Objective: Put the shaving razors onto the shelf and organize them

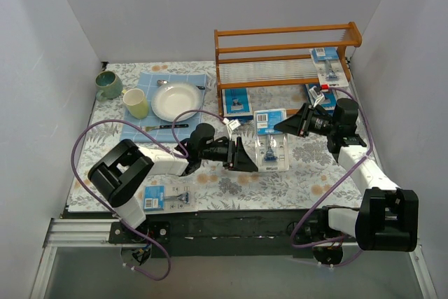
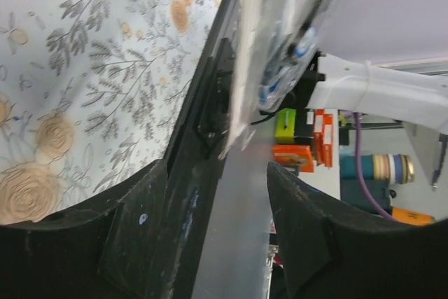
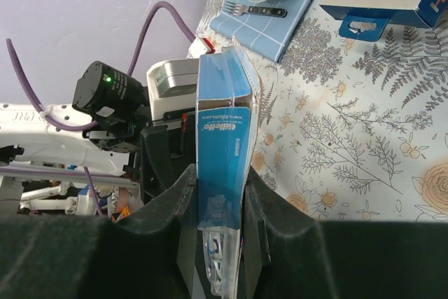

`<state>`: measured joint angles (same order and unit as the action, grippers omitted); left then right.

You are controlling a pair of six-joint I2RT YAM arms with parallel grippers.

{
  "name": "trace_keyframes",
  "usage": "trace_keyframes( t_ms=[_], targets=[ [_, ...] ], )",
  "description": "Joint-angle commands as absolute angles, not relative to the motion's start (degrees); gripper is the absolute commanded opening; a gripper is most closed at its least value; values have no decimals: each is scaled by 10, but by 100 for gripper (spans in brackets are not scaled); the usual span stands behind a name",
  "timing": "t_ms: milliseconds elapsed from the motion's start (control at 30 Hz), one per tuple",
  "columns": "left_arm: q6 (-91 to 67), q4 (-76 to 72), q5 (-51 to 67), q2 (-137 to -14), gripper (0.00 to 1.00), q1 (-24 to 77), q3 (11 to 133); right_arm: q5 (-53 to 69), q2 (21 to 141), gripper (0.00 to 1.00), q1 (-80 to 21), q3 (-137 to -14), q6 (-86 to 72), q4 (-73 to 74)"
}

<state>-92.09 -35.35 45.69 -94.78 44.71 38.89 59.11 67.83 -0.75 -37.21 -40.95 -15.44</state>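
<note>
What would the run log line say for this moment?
right gripper: shut on blue-and-white blister razor pack, edge-on | left gripper: open, facing it | orange-brown wooden shelf: holds another pack

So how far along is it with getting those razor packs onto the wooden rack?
About halfway, I'd guess. The shelf carries one pack at its right end; a blue box and a further pack sit by its front. In hand: the right claw grips a blue pack, the left claw open beside it. Left: a loose pack on the table at the near left.
</note>
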Motion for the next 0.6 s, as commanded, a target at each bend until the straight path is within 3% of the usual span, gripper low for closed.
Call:
trace_keyframes(
  t_ms=[0, 233, 567],
  targets=[
    [-997, -485, 484, -947, 55, 442, 388, 599, 687, 8, -5, -402, -410, -163],
    [-1010, -529, 494, -974, 45, 443, 390, 580, 699, 8, 11, -389, -417, -164],
    [-1009, -533, 468, -1015, 41, 452, 418, 567, 712, 6, 14, -378, -443, -182]
  ],
)
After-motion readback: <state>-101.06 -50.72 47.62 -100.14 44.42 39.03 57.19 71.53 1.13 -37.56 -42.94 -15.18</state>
